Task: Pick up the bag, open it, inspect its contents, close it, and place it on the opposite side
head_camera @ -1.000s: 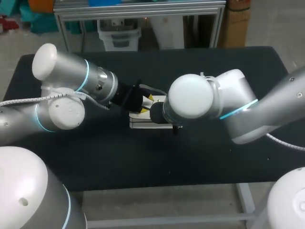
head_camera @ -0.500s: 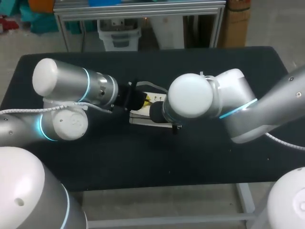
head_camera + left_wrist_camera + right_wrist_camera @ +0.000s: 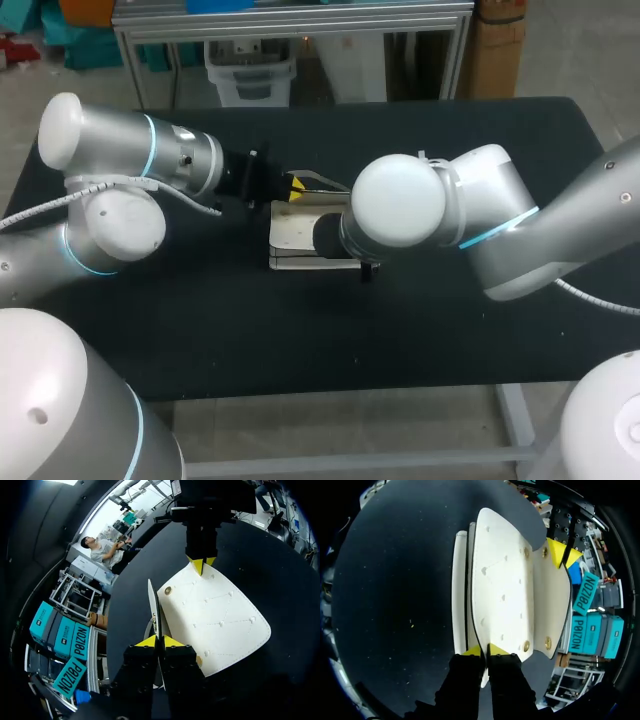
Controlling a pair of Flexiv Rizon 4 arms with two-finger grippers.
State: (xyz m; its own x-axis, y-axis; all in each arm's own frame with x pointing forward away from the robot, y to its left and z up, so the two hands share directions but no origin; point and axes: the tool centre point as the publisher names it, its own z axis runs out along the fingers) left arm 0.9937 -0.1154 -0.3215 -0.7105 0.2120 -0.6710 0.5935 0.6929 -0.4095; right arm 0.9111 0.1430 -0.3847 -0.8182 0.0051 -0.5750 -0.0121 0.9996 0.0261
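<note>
Now on the table [image 3: 450,330]: a white bag [image 3: 300,225] lies flat near the middle of the black top, between the two arms.
Bag, close up: from the right wrist view the bag [image 3: 502,580] is a flat white panel with rounded corners, dotted with small stitch marks, and more white layers are stacked beside it.
Flap [image 3: 322,181]: raised off the bag along its far long side; the left wrist view sees the flap [image 3: 154,607] almost edge-on, as a thin upright sheet.
Studs [image 3: 168,590]: small round brass-coloured fittings sit near the panel's corners.
Left gripper [image 3: 296,187]: comes in from the left side, with its yellow tips pressed together on the flap's edge; its own camera shows the left gripper [image 3: 159,641] pinching that thin sheet.
Right gripper [image 3: 485,650]: yellow tips closed on the bag's edge at the right end. From the head view the wrist hides the fingers.
Grippers together: they face each other across the bag, one at each end, and the left wrist view shows the right gripper [image 3: 200,562] at the panel's far tip.
</note>
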